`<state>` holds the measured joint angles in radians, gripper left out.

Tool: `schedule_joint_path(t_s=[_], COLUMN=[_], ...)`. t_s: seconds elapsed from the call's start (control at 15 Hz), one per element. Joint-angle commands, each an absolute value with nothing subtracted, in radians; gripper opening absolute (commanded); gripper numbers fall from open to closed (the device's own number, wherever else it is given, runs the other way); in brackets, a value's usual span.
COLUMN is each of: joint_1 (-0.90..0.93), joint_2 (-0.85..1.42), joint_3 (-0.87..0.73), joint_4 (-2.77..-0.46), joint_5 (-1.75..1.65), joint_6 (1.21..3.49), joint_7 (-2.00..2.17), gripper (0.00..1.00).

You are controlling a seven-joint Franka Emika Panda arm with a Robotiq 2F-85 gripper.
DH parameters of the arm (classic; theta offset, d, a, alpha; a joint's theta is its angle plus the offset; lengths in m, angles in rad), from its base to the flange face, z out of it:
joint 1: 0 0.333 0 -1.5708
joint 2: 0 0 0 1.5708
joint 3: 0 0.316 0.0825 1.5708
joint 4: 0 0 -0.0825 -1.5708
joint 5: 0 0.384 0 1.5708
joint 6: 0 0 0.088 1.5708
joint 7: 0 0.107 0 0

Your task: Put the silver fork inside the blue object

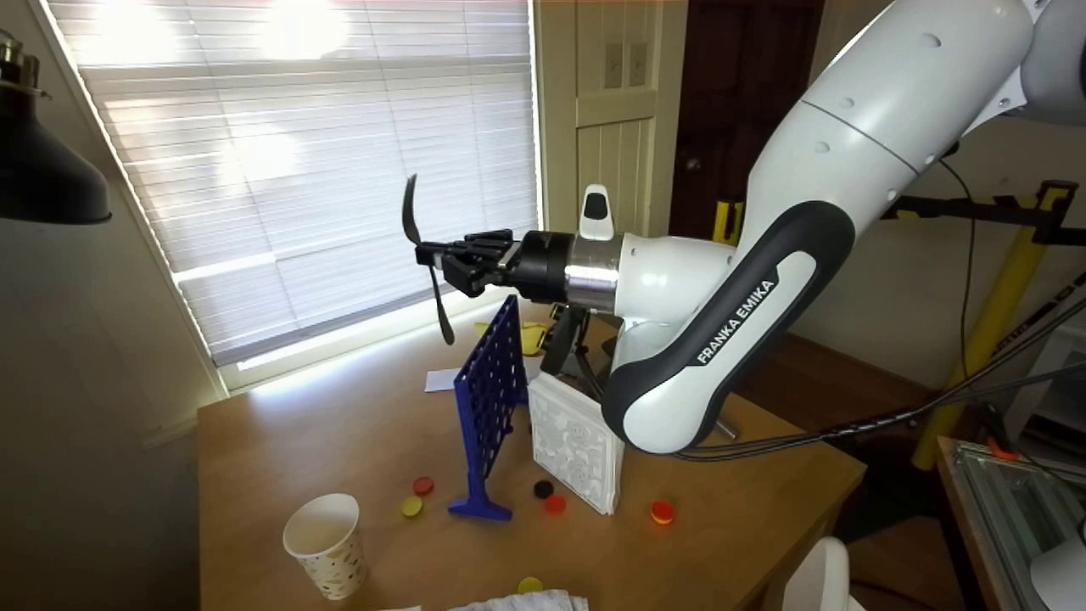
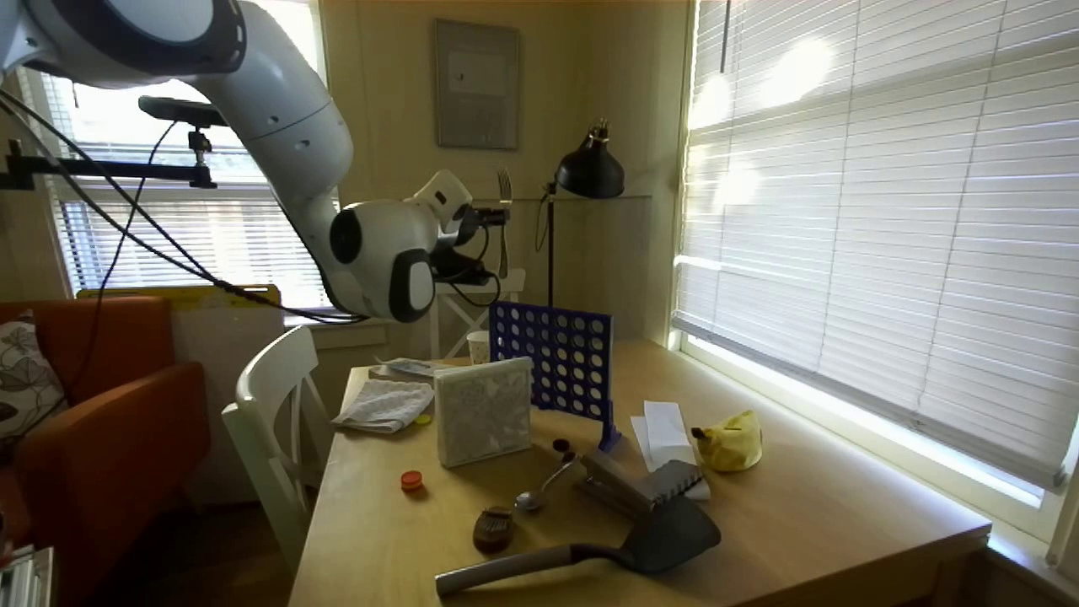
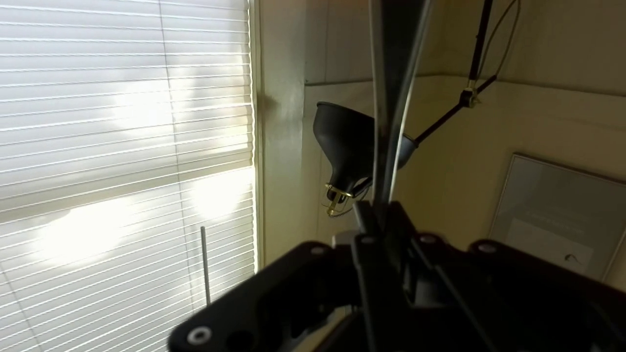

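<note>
Exterior view | your gripper (image 2: pixel 503 217) clamps silver fork (image 2: pixel 505 187), tines up | likely pre-insertion | blue grid (image 2: pixel 552 358) at fork's five o'clock: align, lower.

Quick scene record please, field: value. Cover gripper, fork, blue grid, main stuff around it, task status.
gripper: raised, closed gripper clamping the silver fork near mid-length
fork pose: near upright, tines up, in the air
target: blue grid, standing upright on the table
fork to grid: apart; gap visible in both exterior views
beside grid: white box, standing
also on table: paper cup, spoon, spatula
task status: fork not yet inside grid
</note>
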<state>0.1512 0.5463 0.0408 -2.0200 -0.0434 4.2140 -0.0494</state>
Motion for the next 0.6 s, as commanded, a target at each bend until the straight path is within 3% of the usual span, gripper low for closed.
schedule_joint_path(t_s=[0.0,0.53], joint_1=[0.143,0.145], joint_2=[0.602,0.622], joint_3=[0.051,0.056], joint_4=[-1.988,-1.987], joint_5=[-0.063,-0.061], joint_6=[4.253,4.238], joint_7=[-0.055,-0.053], gripper=[0.02,0.02])
